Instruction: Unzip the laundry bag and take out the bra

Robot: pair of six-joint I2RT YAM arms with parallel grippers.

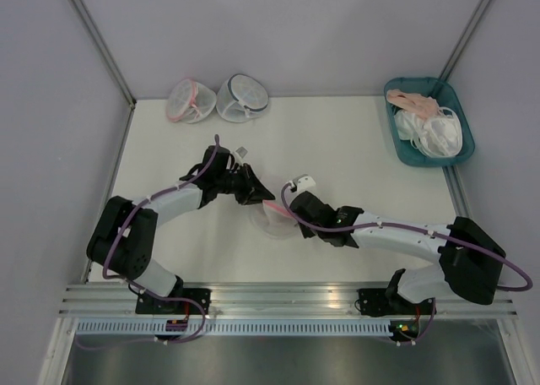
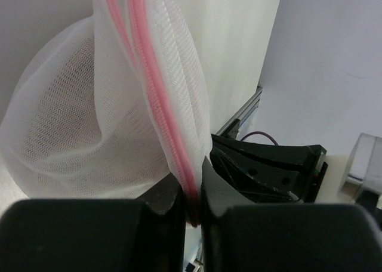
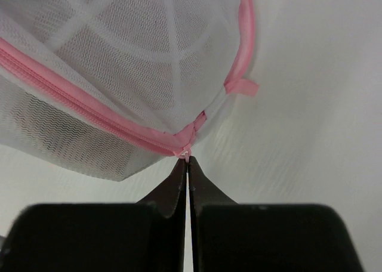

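The laundry bag (image 1: 272, 219), white mesh with a pink zipper rim, hangs between my two grippers over the middle of the table. My left gripper (image 1: 253, 191) is shut on the bag's pink rim; in the left wrist view the rim (image 2: 179, 147) runs down between the closed fingers of the left gripper (image 2: 192, 194), and the mesh (image 2: 77, 129) bulges to the left. My right gripper (image 1: 284, 209) is shut on the small zipper pull (image 3: 185, 154) at the end of the closed pink zipper (image 3: 89, 108); the right gripper (image 3: 188, 163) sits just under it. No bra shows through the mesh.
Two other mesh pouches lie at the back left, one pink-trimmed (image 1: 187, 100) and one dark-trimmed (image 1: 243, 96). A teal tray (image 1: 419, 82) at the back right holds pale pink and white garments (image 1: 430, 123). Metal frame posts stand at the back corners.
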